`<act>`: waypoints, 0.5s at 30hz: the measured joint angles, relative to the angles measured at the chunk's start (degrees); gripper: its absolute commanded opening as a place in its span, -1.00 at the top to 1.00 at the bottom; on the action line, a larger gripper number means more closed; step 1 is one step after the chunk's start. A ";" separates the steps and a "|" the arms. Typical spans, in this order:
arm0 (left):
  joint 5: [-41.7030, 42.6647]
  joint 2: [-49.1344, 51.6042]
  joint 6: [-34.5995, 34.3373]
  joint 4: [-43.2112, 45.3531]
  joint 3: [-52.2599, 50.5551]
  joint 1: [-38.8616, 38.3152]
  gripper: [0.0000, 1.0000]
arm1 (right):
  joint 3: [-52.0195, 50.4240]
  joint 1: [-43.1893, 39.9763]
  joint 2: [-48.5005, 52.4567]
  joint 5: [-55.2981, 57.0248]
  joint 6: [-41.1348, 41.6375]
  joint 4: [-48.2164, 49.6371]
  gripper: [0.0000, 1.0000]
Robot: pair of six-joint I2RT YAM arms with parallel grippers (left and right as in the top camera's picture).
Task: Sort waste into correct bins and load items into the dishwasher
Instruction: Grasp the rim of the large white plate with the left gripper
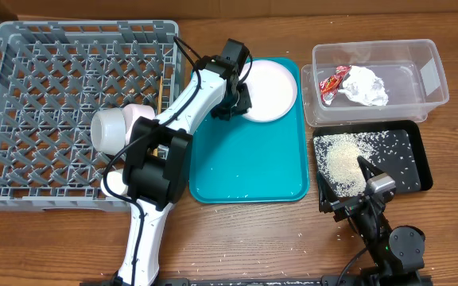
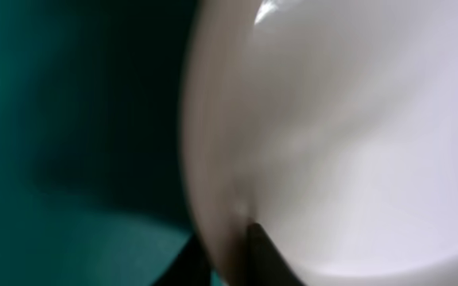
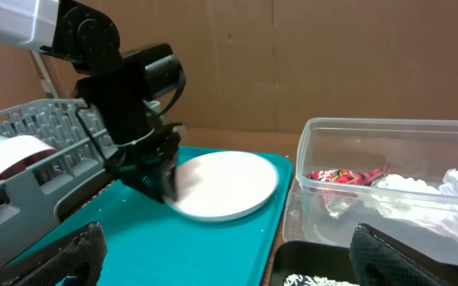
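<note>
The pale plate lies at the far end of the teal serving tray. My left gripper is shut on the plate's left rim; in the left wrist view the rim sits between the dark fingers. The right wrist view shows the same grip on the plate. The red wrapper and white tissue lie in the clear tub. Rice lies in the black tray. My right gripper is open and empty at the black tray's near left corner.
The grey dish rack at the left holds a white cup, a pale bowl and chopsticks. A few rice grains lie scattered on the teal tray and on the table by the right arm's base.
</note>
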 measured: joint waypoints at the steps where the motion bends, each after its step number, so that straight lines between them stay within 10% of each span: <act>1: 0.66 0.00 -0.24 -1.33 0.04 0.15 0.91 | 0.00 0.00 0.00 -0.02 0.00 0.02 -1.00; 15: -17.05 -26.40 10.12 -21.49 0.81 9.55 0.92 | 0.00 0.00 0.00 -0.02 -0.02 0.00 -1.00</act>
